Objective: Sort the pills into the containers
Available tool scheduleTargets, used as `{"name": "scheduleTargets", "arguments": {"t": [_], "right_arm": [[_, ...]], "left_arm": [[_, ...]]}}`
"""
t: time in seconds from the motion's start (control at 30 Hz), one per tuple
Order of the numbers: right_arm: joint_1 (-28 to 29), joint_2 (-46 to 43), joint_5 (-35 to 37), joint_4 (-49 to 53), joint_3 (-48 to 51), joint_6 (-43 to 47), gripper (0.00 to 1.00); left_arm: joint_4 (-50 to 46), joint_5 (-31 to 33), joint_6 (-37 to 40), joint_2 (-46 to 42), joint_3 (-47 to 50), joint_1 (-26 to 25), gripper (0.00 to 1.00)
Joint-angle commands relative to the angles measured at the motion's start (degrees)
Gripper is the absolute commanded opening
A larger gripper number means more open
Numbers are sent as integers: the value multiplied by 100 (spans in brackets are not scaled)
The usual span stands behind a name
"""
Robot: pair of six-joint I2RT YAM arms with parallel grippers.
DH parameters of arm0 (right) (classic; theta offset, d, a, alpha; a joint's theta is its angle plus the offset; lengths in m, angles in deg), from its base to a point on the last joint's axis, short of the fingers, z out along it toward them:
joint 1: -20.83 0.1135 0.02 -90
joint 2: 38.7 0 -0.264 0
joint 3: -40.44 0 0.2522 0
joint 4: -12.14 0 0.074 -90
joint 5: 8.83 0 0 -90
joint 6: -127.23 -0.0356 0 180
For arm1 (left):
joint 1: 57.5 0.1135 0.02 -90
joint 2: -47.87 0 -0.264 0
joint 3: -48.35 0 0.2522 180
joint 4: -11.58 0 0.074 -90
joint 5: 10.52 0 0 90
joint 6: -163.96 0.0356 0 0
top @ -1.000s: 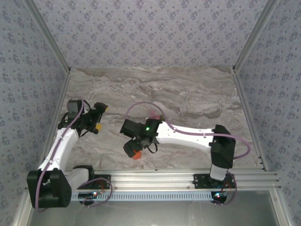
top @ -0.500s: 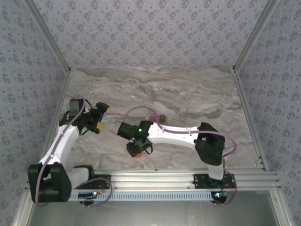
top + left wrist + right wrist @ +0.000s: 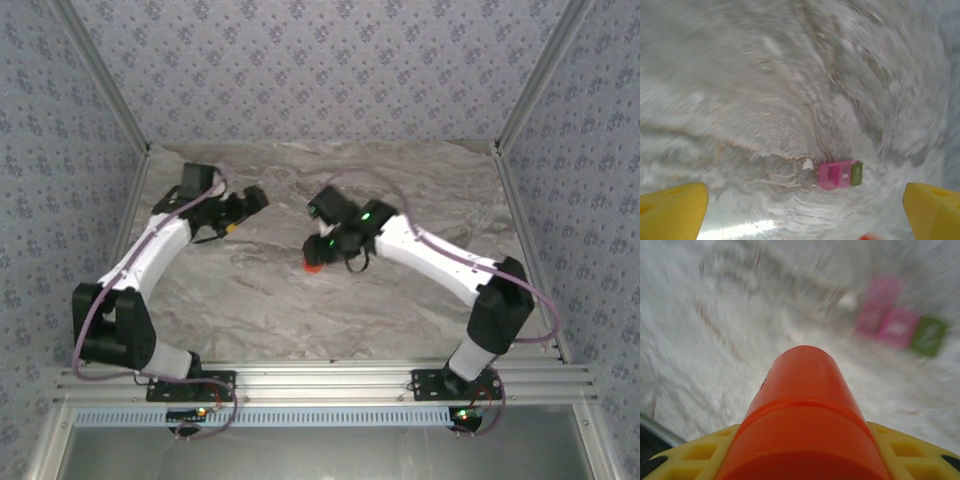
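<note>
Progress: judged early, nothing seen sorted.
- Right gripper [image 3: 318, 258]: clamped on the orange-red bottle [image 3: 805, 400], carried above the table's middle. Whether the bottle is open I cannot tell.
- Left gripper [image 3: 247, 203]: far-left, jaws spread wide, yellow pads [image 3: 672, 207] grasping nothing.
- Box [image 3: 840, 174]: on the table ahead of both grippers, pink compartment [image 3: 832, 176] joined to the green 1 [image 3: 856, 172]. Contents too blurred to read.
- 1 small white speck [image 3: 808, 163] just left of the box, possibly a loose pill.

Left to do: get the pills out and place each in its compartment.

Room: 3 walls [image 3: 320, 70] in flower-print paper. Table [image 3: 430, 210] is grey-beige marble pattern. Metal rail [image 3: 330, 378] along the near edge.
</note>
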Motion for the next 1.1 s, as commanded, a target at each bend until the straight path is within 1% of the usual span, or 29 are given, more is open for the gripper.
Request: {"name": "scheduleTargets", "arguments": {"t": [0.0, 0.07, 0.17, 0.23, 0.37, 0.47, 0.63, 0.73, 0.93, 1.0, 1.07], "right_arm": [[-690, -194, -308, 465, -578, 490, 44], [-1148, -231, -529, 592, -856, 614, 43], [-1714, -242, -989, 782, -1162, 789, 44], [-1975, -189, -1241, 983, -1370, 957, 43], [-2239, -79, -1594, 1326, -1637, 1309, 43], [-2292, -45, -1934, 1335, -1667, 1343, 43], [-2209, 10, -2490, 1356, -1710, 1352, 43], [-2096, 16, -2542, 1459, -1763, 1369, 43], [-1859, 75, -2593, 1538, -1833, 1351, 43], [-1792, 125, -2590, 1559, -1855, 1351, 43], [-1747, 168, -2577, 1539, -1858, 1327, 43]], "left_arm": [[204, 524, 1758, 306, -221, -588, 100], [910, 600, 2171, 258, -30, -829, 100], [1887, 573, 2843, 88, 311, -1036, 100], [2282, 203, 3343, -11, 490, -1095, 98], [2823, -119, 4605, -199, 830, -1403, 98], [2897, -271, 5134, -148, 832, -1674, 98], [3451, -580, 5282, -148, 899, -2013, 97], [3613, -673, 5382, -147, 906, -2134, 97], [3954, -942, 5338, -77, 893, -2208, 96], [4023, -1020, 5285, -55, 876, -2209, 95], [4036, -1116, 5249, -22, 841, -2222, 90]]}}
